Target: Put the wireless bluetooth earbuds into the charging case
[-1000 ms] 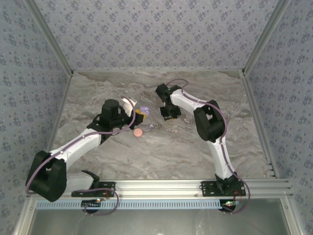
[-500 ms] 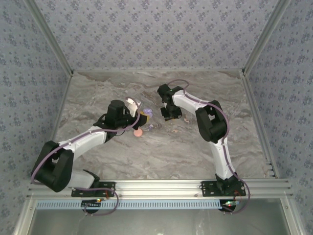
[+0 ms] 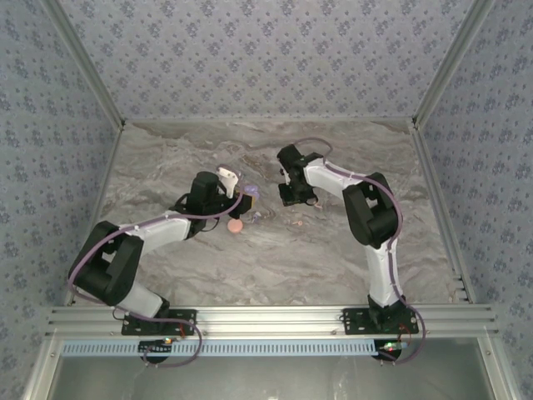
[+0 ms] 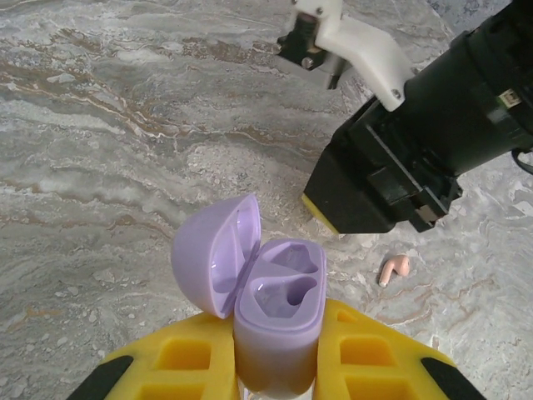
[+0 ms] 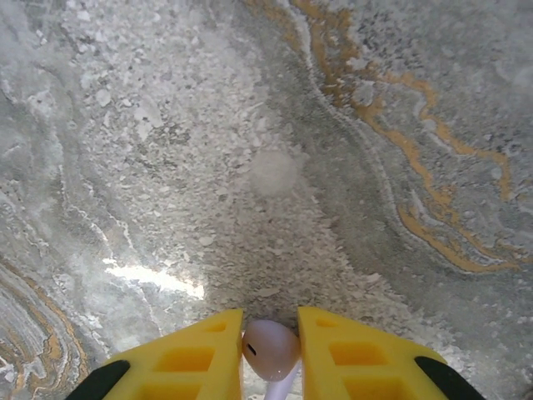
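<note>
Near the middle of the table, both arms have come in close to each other, so here's what I'm seeing.

The left gripper is clamped on the case, with a yellow finger on each side of its lilac body. The lid is flipped open and hangs off to the left in the left wrist view. You can look straight into the two moulded wells inside.

The right gripper is closed on an earbud. It's a pale lilac-white one, pinched between the yellow fingers, with its rounded head poking out at the tips. Nothing but marble under it in that wrist view, and I can't tell how high it sits above the surface.

From the top camera, the right gripper sits just to the right of the case, close but not touching. In the left wrist view it looms above and to the right of the open case, again with a gap between them.

A pink earbud is lying loose on the table just right of the case, beside the right gripper's black body. A pink disc also sits on the table on the near side of the left gripper.
</note>
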Controlling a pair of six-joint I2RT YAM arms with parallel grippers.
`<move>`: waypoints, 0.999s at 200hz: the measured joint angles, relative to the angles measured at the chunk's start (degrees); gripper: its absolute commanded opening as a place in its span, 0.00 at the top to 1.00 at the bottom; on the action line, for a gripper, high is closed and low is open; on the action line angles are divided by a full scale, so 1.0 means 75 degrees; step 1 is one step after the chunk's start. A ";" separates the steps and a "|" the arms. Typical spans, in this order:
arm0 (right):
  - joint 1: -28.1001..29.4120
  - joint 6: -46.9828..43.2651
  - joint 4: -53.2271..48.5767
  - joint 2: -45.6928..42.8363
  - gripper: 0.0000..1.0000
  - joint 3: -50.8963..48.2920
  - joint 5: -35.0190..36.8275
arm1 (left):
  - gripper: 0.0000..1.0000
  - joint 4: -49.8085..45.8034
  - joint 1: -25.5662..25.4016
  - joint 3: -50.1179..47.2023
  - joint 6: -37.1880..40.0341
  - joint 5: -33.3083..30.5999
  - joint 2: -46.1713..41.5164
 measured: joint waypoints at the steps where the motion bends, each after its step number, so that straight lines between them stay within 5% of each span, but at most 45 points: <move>1: -0.0003 -0.0003 0.0017 -0.0009 0.79 -0.0015 -0.0003 | 0.83 0.0012 -0.0003 0.0000 0.0000 0.0000 0.0015; 200: -0.0466 -0.0015 0.1821 -0.2777 0.79 -0.1524 -0.1547 | 0.83 0.1064 -0.0268 0.0137 -0.0659 0.0475 0.0880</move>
